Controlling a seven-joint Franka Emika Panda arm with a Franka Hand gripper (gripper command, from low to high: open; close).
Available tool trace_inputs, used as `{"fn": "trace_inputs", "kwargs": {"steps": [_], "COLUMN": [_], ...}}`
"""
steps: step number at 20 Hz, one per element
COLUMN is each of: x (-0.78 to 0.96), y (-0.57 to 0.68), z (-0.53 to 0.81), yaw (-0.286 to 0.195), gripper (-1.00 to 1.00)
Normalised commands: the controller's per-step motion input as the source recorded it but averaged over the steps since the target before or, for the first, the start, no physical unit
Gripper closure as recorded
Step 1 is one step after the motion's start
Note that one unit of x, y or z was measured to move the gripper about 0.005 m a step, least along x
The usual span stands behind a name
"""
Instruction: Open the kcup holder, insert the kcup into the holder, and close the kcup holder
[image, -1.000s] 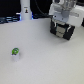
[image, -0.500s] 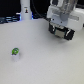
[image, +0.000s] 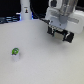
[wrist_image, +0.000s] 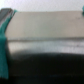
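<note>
The kcup (image: 16, 51), a small white pod with a green lid, stands alone on the white table at the exterior view's left. My gripper (image: 60, 34) hangs low at the exterior view's right, far from the pod. Its dark fingers look spread and hold nothing. The black kcup holder (image: 70, 29) shows only as dark patches behind and under the gripper. The wrist view is blurred. It is filled by a flat surface (wrist_image: 45, 52) very close up, pale grey above and dark below, with a teal finger pad (wrist_image: 4, 47) at the picture's edge.
A tall white bottle-shaped object (image: 25, 10) stands at the back of the table. The white table (image: 40, 65) stretches between the pod and the gripper. A dark band runs along the back edge.
</note>
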Motion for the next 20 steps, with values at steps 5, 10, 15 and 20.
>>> {"fn": "trace_inputs", "kwargs": {"steps": [5,10,15,20], "x": [0.85,0.90,0.82,0.24], "y": [-0.33,-0.35,-0.41,-0.13], "z": [0.20,0.21,0.17,0.04], "yaw": [-0.045,-0.058,-0.062,-0.042], "gripper": [1.00,1.00,1.00,-1.00]}}
